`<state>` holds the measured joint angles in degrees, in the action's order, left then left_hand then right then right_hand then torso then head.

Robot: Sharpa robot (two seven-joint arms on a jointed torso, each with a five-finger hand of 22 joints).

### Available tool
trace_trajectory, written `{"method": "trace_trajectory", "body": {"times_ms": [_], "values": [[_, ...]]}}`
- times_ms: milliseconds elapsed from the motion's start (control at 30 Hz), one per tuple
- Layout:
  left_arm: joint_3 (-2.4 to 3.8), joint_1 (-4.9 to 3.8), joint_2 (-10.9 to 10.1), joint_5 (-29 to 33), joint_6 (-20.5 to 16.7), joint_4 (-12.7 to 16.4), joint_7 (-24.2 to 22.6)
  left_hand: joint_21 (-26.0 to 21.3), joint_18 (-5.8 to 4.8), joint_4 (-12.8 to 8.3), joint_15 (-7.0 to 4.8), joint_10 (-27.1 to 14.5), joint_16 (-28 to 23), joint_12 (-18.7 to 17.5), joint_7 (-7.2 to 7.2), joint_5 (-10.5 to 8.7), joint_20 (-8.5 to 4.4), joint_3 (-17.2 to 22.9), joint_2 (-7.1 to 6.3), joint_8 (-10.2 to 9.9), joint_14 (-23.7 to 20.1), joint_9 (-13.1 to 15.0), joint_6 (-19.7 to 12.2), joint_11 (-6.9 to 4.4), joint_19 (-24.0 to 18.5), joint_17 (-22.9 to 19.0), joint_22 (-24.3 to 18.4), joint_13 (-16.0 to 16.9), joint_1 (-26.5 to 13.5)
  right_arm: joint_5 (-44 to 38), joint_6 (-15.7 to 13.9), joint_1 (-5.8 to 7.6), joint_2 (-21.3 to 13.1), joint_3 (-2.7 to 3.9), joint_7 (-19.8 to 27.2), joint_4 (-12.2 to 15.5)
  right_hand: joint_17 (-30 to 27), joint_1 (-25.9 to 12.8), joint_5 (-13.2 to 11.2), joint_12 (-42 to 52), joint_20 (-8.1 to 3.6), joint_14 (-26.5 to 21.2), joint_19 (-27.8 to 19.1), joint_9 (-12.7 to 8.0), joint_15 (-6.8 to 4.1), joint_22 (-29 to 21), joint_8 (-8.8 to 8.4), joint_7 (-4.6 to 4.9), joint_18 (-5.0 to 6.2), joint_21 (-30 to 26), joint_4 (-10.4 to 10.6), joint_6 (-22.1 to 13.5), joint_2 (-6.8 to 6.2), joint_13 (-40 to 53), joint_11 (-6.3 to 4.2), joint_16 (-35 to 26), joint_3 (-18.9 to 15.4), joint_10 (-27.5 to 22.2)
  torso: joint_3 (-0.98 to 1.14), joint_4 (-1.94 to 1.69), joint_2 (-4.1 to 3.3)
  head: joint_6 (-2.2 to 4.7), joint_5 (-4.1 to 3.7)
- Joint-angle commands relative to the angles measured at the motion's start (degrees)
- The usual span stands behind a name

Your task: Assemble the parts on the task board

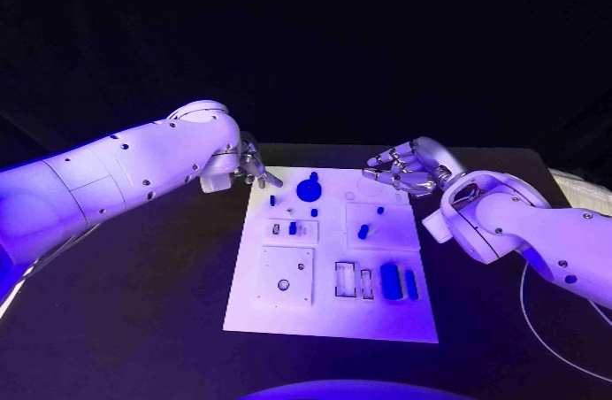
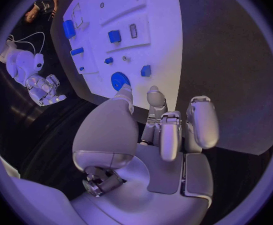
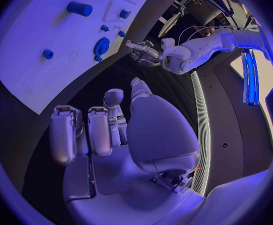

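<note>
The round blue part is seen near the far edge of the task board, between the two hands. The left hand is held just off the board's far left corner, the right hand off its far right corner; both are empty with fingers loosely apart. The left hand is judged slightly nearer.

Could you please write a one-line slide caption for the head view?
Both hands, left hand and right hand, hover empty at the task board's far corners.
</note>
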<state>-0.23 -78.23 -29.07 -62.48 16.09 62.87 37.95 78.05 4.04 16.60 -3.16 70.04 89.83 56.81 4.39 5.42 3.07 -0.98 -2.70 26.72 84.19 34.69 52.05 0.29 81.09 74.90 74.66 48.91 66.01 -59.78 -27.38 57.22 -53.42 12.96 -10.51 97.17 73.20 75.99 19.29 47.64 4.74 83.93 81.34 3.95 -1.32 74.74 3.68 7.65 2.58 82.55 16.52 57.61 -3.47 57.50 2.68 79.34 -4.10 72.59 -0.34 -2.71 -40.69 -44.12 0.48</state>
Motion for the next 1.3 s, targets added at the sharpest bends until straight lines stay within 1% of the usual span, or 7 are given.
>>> {"method": "trace_trajectory", "body": {"times_ms": [33,133,200,400,867,933,1300], "values": [[-0.05,0.31,0.78,-1.99,2.19,-1.06,-0.61,0.39,-0.18,-0.01,-0.22,0.73,0.17,0.55,-0.1,-0.57,-0.04,-0.62,0.16,0.34,5.81,-0.16,0.59,-0.17,0.63,15.1,0.46,0.46,-0.42,-0.13,0.32,-0.04,0.16,-0.01,0.05,-0.03,-0.05,-0.53,0.31,-0.21,0.03,2.64,-0.48,0.06,-0.12,-0.06,0.13,0.11,0.9,-0.33,0.04,0.08,0.06,-0.07,0.11,-0.21,-0.43,-0.39,-0.16,0.06,-0.15,0.04,0.1],[-0.1,0.64,1.24,-1.93,1.96,-1.61,-0.62,0.72,-0.29,0.02,-0.37,1.25,0.17,1.29,-0.27,-2.22,-0.2,-1.76,0.56,0.57,5.81,-0.4,0.9,-0.32,0.96,15.1,0.93,1.07,-0.86,-0.13,0.29,-0.04,0.22,-0.02,0.11,-0.09,-0.05,-0.53,0.31,-0.21,0.03,2.64,-0.48,0.06,-0.12,-0.06,0.13,0.11,0.9,-0.33,0.04,0.08,0.06,-0.07,0.11,-0.21,-0.43,-0.39,-0.18,0.11,-0.18,0.0,0.24],[-0.12,0.85,1.47,-1.76,1.82,-1.89,-0.62,1.13,-0.43,0.12,-0.49,1.76,0.17,2.07,-0.43,-2.57,-0.31,-2.69,0.64,0.81,5.81,-0.43,1.16,-0.4,1.29,15.1,1.49,1.83,-1.53,0.0,0.32,-0.04,0.26,-0.02,0.27,-0.18,-0.12,-0.53,0.34,-0.37,0.03,2.62,-0.54,0.06,-0.12,-0.15,0.14,0.11,0.92,-0.37,0.03,0.08,0.08,-0.2,0.11,-0.26,-0.44,-0.47,-0.17,0.1,-0.18,-0.03,0.3],[-0.15,1.1,1.89,-1.03,3.19,-2.46,-0.48,1.78,-0.64,-0.04,-0.76,2.5,0.17,3.07,-0.81,-2.56,-0.57,-3.67,1.71,1.62,5.81,-0.2,1.96,-0.8,1.81,15.1,2.38,2.73,-1.52,0.31,0.33,-0.05,0.42,-0.04,0.53,-0.61,-0.38,-0.59,0.39,-0.61,0.04,2.56,-0.49,0.06,-0.12,-0.08,0.14,0.11,0.91,-0.34,0.03,0.07,0.08,-0.39,0.12,-0.44,-0.55,-0.6,-0.07,0.02,-0.15,-0.06,0.24],[-0.21,1.47,2.57,-0.7,4.68,-3.07,-0.29,1.99,-0.72,-0.51,-1.06,2.82,0.17,3.43,-1.18,-2.25,-0.87,-3.0,4.09,2.81,5.81,0.39,2.28,-1.16,2.02,15.1,2.83,2.81,2.28,0.38,0.46,-0.1,0.63,-0.06,0.57,-0.75,-0.44,-0.58,0.52,-0.79,0.04,2.54,-0.48,0.06,-0.12,-0.05,0.14,0.11,0.9,-0.33,-0.01,0.07,0.12,-0.54,0.12,-0.5,-0.62,-0.71,-0.06,0.15,-0.14,-0.21,0.35],[-0.21,1.49,2.57,-0.68,4.56,-3.03,-0.29,1.96,-0.71,-0.58,-1.09,2.81,0.17,3.42,-1.22,-2.25,-0.9,-2.71,4.45,2.96,5.81,0.5,2.21,-1.18,2.01,15.1,2.83,2.76,2.91,0.38,0.5,-0.1,0.63,-0.07,0.51,-0.76,-0.44,-0.58,0.52,-0.79,0.04,2.54,-0.48,0.06,-0.12,-0.05,0.14,0.11,0.9,-0.33,-0.01,0.07,0.12,-0.54,0.12,-0.5,-0.62,-0.71,-0.08,0.1,-0.15,-0.42,0.37],[-0.21,1.52,2.53,-0.54,4.88,-2.96,-0.2,2.02,-0.74,-0.58,-1.11,2.86,0.17,3.46,-1.27,-2.26,-0.93,-2.53,4.67,3.2,5.81,0.65,2.31,-1.23,2.06,15.1,2.94,2.77,3.31,0.39,0.72,-0.18,0.82,-0.1,0.49,-0.91,-0.44,-0.58,0.52,-0.79,0.04,2.54,-0.48,0.06,-0.12,-0.05,0.14,0.11,0.9,-0.33,-0.01,0.07,0.12,-0.54,0.12,-0.5,-0.62,-0.71,-0.08,0.05,-0.09,-0.39,0.22]]}}
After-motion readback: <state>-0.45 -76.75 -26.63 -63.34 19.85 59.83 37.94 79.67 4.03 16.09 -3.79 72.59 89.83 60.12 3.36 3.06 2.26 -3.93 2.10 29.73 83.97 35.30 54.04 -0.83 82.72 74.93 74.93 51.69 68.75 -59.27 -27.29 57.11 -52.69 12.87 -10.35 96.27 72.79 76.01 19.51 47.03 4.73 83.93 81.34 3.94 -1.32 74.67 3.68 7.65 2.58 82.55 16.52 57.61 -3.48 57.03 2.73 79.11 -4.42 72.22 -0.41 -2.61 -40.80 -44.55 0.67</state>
